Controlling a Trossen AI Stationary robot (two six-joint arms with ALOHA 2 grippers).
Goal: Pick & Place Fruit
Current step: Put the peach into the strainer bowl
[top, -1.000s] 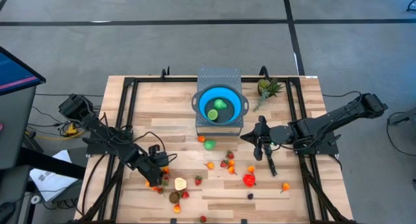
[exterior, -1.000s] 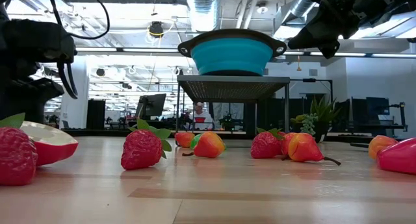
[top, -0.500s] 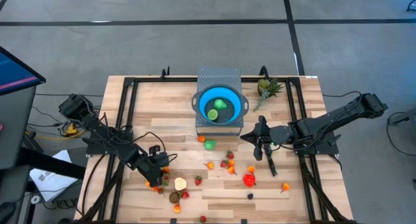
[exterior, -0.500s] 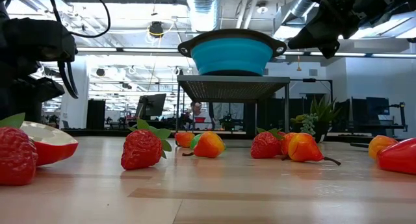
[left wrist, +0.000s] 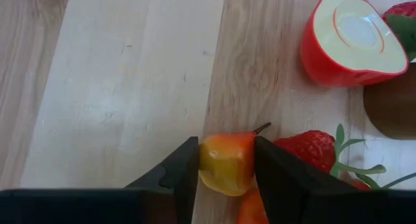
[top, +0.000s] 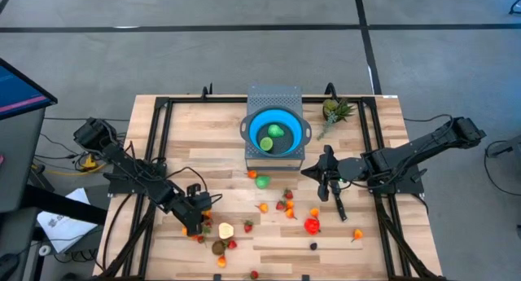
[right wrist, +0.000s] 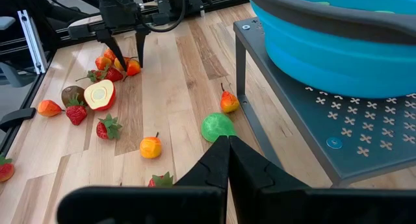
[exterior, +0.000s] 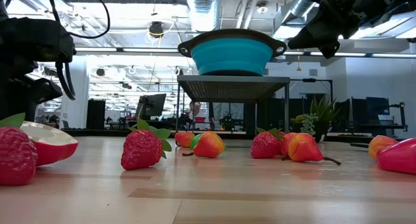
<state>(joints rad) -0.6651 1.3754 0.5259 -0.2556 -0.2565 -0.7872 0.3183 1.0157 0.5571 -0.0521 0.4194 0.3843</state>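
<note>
Several small toy fruits lie on the wooden table (top: 203, 134): a green one (top: 262, 182), a red one (top: 312, 226), a halved apple (top: 225, 230) and strawberries (exterior: 142, 150). Two green fruits (top: 265, 142) lie in the blue bowl (top: 254, 122), which stands on a grey perforated stand (top: 274, 98). My left gripper (top: 195, 222) is low at the near left, shut on an orange-yellow pear (left wrist: 226, 162). My right gripper (top: 304, 172) is shut and empty, raised just in front of the stand; it also shows in the low view (exterior: 325, 39). My left gripper pinches the orange-yellow pear's body (left wrist: 211, 165) between its two fingers, one on each side. Its stem (left wrist: 261, 128) points away from the gripper, along the fingers. A strawberry (left wrist: 309, 149) lies right beside it. I cannot tell whether the pear is clear of the table.
A spiky green-leaved pineapple-like piece (top: 335, 110) lies at the far right. Black rails (top: 159, 142) run along the table's left and right sides. More fruits crowd around my left gripper: a brown one (top: 218, 248) and strawberries (right wrist: 108, 128). Bare wood lies at the far left.
</note>
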